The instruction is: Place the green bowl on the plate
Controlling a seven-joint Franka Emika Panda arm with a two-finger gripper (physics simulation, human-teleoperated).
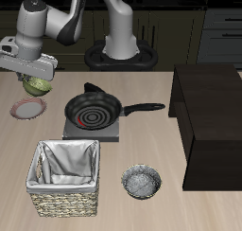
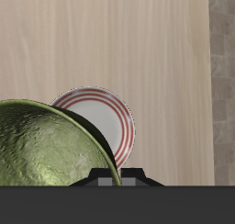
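The arm reaches over the table's edge region near the plate, and the gripper (image 1: 36, 72) hangs above the wooden table (image 1: 142, 121) with the green bowl (image 1: 37, 84) clamped at its rim, fingers closed on it. The bowl is up in the air, clear of the tabletop, tilted a little, and it sits just behind the plate (image 1: 28, 109) in the exterior view, not yet over its middle.

From the wrist view, the green bowl (image 2: 46, 150) fills much of the frame, its speckled inside facing the camera, and it overlaps part of the plate (image 2: 110, 122) below. The plate's red rings and pale centre show clearly beside the bowl's edge. The plate lies flat on the table (image 2: 119, 35), with nothing on it.

Elsewhere, 1 black frying pan (image 1: 95, 109) rests on a small stove (image 1: 93, 131) in the middle of the table, handle pointing away from the plate. Nearer the front edge stands a woven basket (image 1: 64, 181) with a pale lining, and beside it a grey metal bowl (image 1: 141, 182). A dark cabinet (image 1: 213, 121) occupies the far side of the table from the plate.
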